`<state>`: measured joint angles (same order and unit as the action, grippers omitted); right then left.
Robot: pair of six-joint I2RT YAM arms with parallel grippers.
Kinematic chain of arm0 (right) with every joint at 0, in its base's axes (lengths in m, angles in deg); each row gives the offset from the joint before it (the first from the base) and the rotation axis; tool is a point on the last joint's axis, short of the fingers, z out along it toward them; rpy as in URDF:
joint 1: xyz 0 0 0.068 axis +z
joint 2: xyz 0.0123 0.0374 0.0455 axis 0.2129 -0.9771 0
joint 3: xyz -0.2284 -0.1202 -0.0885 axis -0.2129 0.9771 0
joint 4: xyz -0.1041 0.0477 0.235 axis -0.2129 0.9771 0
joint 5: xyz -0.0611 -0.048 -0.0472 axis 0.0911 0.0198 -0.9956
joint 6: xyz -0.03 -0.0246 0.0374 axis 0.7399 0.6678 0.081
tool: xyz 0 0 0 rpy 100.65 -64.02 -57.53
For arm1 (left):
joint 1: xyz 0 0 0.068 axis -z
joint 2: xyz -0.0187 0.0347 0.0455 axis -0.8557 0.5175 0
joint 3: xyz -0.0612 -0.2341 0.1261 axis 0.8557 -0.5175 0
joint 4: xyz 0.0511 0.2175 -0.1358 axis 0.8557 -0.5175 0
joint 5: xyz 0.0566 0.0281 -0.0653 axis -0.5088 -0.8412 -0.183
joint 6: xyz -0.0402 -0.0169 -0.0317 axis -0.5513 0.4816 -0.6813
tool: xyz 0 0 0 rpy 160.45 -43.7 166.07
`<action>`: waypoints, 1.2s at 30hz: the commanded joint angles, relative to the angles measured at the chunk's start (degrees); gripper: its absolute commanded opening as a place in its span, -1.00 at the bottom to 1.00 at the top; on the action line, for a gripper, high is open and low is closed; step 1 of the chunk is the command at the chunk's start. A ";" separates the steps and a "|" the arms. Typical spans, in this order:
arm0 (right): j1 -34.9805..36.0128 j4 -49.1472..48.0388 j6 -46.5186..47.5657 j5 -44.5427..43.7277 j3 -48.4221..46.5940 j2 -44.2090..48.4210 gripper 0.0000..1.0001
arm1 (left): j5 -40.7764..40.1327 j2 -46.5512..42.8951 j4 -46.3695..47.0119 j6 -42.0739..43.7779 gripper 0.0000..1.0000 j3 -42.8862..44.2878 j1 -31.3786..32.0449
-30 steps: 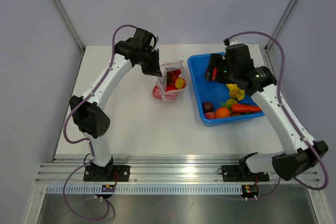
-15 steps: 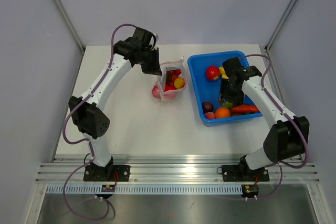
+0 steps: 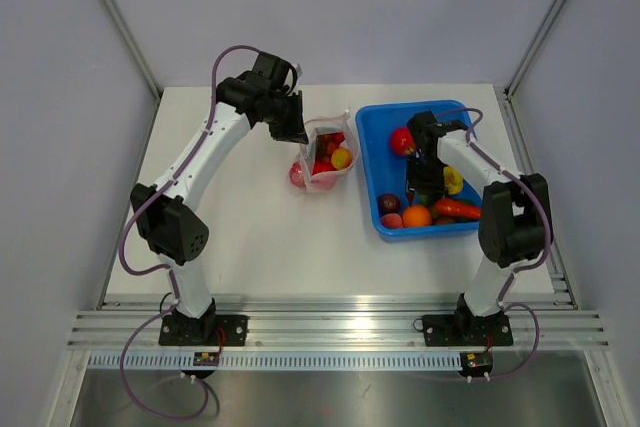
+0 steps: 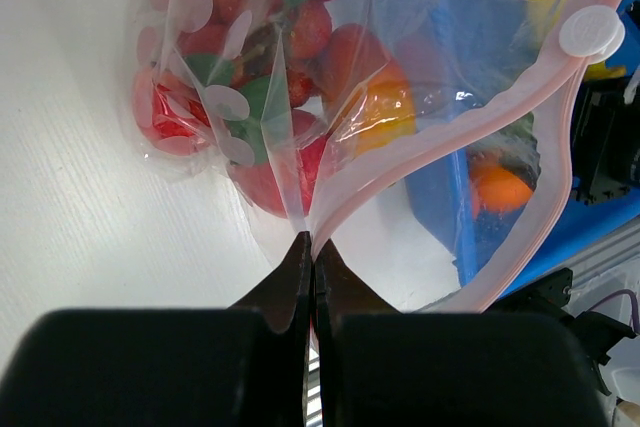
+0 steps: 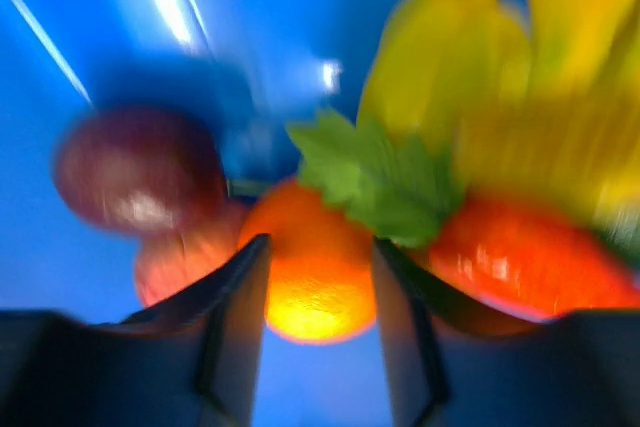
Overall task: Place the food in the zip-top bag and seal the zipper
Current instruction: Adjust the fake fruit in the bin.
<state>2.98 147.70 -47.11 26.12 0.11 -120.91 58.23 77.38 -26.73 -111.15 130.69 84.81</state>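
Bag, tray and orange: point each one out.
bag point(image 4: 470, 37), left wrist view, clear wall beside the pink strip.
tray point(image 3: 383, 165), top view, bare blue floor near its left wall.
orange point(image 5: 318, 292), right wrist view, its lit front.

The bag point(image 4: 480, 47) is clear, glossy, crinkled plastic film with a duller pink zipper point(image 4: 440, 152), the food point(image 5: 315, 282) and blue tray point(image 3: 380, 162) at its 3 o'clock shiny moulded plastic, the white table point(image 4: 90, 247) matt, faintly grained.
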 commanded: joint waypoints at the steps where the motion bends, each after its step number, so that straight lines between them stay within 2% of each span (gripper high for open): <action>1: 0.03 -6.16 -1.25 -0.22 -3.74 -3.00 -0.02 | -0.41 -2.73 1.32 -0.39 -1.00 1.90 0.13; 4: 0.03 -15.11 -2.13 -3.99 -1.91 0.92 -0.03 | -0.50 -2.72 1.32 -0.39 -1.00 1.82 0.13; 5: 0.03 -21.75 -2.39 -4.79 -0.33 2.69 0.02 | -0.58 -2.64 1.32 -0.48 -1.00 1.90 0.04; 8: -0.06 -29.88 -2.22 -5.94 4.95 8.59 0.14 | -0.06 -2.29 1.58 -0.74 -1.00 1.90 0.04; 10: -0.06 -22.49 -1.52 -5.15 0.15 8.42 0.16 | 0.29 -2.11 1.41 -0.83 -1.00 2.17 0.13; 12: -0.06 -17.80 -1.69 -4.89 -0.31 9.64 0.16 | 0.47 -2.11 1.67 -0.83 -1.00 1.91 0.04; 18: 0.03 -3.47 -1.95 5.81 4.69 17.20 0.34 | 0.73 -1.93 1.93 -0.83 -1.00 1.82 0.13; 21: 0.73 2.17 -2.83 7.50 6.88 17.82 0.38 | 1.17 -1.41 2.20 -1.09 -1.00 1.82 0.13; 26: 1.69 2.79 -2.92 9.88 8.65 16.42 0.36 | 1.53 -1.32 2.20 -1.44 -1.00 1.73 0.13; 31: 3.54 -1.50 -2.48 9.09 9.79 7.91 0.27 | 1.09 -2.37 2.46 -1.62 -1.00 0.50 0.13; 36: 5.21 -7.92 -4.94 1.21 9.53 -2.20 0.10 | 1.00 -2.72 2.73 -1.88 -1.00 -0.29 0.13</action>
<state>7.15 145.34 -49.98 32.13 9.55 -119.36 58.38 77.38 -26.64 -112.52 130.65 84.81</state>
